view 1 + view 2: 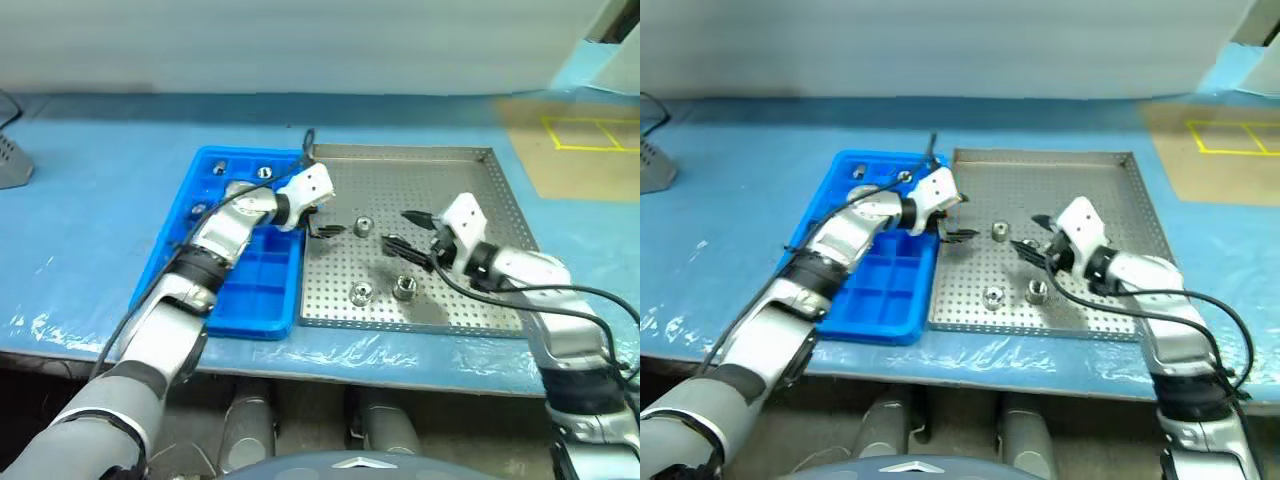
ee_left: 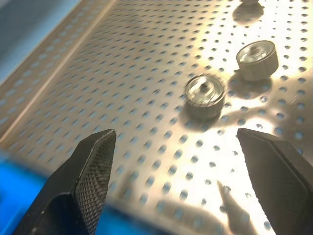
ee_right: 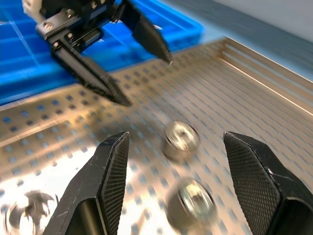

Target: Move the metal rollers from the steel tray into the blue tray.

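Observation:
The steel tray [image 1: 400, 152] lies mid-table with four metal rollers on its perforated floor: two [image 1: 363, 226] toward the middle, two [image 1: 361, 293] [image 1: 404, 287] near the front. The blue tray [image 1: 262, 290] adjoins its left side and holds a few rollers [image 1: 264, 172] in its far compartments. My left gripper [image 1: 325, 230] hovers open over the steel tray's left part, facing two rollers [image 2: 205, 95] [image 2: 257, 58]. My right gripper [image 1: 405, 232] is open over the tray's middle, empty, with a roller [image 3: 181, 139] lying beyond its fingers [image 3: 110, 176]. The two grippers point at each other.
Both trays sit on a blue-covered table. A brown sheet marked with yellow tape [image 1: 585, 140] lies at the back right. A grey object [image 1: 10, 160] sits at the far left edge. The table's front edge runs just below the trays.

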You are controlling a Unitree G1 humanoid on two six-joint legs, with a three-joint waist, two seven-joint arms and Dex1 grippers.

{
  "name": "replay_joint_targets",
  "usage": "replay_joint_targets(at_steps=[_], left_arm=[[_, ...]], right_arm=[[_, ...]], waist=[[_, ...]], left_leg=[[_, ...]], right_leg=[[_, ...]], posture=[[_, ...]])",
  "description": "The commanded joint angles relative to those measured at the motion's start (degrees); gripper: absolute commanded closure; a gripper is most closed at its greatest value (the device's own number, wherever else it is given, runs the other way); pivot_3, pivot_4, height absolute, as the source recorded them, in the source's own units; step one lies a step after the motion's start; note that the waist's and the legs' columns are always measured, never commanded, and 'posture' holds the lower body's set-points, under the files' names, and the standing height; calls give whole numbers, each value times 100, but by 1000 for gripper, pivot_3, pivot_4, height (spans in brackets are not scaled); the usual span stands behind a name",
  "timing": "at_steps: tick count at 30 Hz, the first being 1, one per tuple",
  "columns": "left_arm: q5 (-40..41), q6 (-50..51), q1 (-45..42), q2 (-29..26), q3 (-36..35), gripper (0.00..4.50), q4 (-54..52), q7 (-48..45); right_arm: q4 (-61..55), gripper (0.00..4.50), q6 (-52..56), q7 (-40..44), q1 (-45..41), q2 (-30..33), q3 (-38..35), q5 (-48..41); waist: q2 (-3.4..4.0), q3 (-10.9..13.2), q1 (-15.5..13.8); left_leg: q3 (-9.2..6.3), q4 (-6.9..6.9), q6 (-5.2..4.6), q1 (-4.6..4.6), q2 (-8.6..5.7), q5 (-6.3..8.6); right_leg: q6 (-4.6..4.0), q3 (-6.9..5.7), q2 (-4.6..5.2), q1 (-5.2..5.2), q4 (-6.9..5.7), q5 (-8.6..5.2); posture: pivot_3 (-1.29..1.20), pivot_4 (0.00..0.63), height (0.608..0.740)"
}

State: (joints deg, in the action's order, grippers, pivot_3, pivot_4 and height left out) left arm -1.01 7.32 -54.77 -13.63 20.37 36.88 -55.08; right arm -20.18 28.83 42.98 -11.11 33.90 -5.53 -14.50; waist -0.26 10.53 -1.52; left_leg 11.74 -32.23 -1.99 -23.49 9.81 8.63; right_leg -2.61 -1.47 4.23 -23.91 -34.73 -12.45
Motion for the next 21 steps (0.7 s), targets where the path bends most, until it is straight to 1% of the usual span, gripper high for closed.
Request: replay_joint_targets(at_steps=[1,4,6,8,9,12,14,18,21], left_arm=[[-197,-805,-464,286,143,323,850,-324],[-384,-1065,-1048,692,38,323,2106,43],[-434,-1112,-1305,852,-73,323,2678,266],[-614,-990,-1598,990,-132,323,3245,1008],[-643,-940,-1704,1035,-191,323,3424,1177],[-815,-1058,-1828,1018,-188,323,3636,1158],[-999,-1176,-1879,882,-120,323,3689,1073],[-1028,-1334,-1887,659,-250,323,3690,510],[-1174,-1382,-1806,636,-229,323,3737,531]], right_arm=[[-991,1368,311,-276,457,48,-426,-289],[-1529,1368,521,-595,839,-109,-446,-376],[-1701,1368,600,-782,924,-195,-415,-394],[-1815,1368,652,-1014,986,-316,-374,-356],[-1843,1368,655,-1101,1022,-354,-347,-319],[-1859,1368,625,-1230,1108,-352,-283,-232],[-1821,1368,606,-1287,1103,-357,-281,-240],[-1714,1368,534,-1350,1043,-345,-199,-204],[-1597,1368,464,-1395,979,-368,-106,-146]], waist=[[0,-1,120],[0,-1,282],[1,-1,390],[1,-1,450],[2,-1,482],[2,-2,563],[2,-1,577],[2,-1,579],[2,-1,573]], left_leg=[[0,0,-2,-2,-1,1],[-1,-6,-4,-1,1,2],[-2,-14,-7,-1,-2,4],[-2,-29,-15,-4,-4,9],[-4,-38,-19,-7,-3,12],[-6,-57,-37,-17,-6,24],[-5,-60,-43,-20,-7,27],[-6,-59,-46,-27,-7,29],[-7,-59,-50,-30,-8,31]], right_leg=[[1,-1,0,0,0,0],[4,-2,-2,0,1,1],[13,0,-3,2,1,5],[26,1,-3,6,2,4],[47,0,-3,7,2,-6],[57,0,-1,12,6,-7],[40,1,0,13,11,5],[29,-3,0,11,16,12],[29,-3,2,11,20,12]], posture=[[-449,150,740],[-507,150,740],[-535,150,740],[-554,150,740],[-566,150,740],[-570,150,740],[-572,150,740],[-560,150,740],[-555,150,740]])
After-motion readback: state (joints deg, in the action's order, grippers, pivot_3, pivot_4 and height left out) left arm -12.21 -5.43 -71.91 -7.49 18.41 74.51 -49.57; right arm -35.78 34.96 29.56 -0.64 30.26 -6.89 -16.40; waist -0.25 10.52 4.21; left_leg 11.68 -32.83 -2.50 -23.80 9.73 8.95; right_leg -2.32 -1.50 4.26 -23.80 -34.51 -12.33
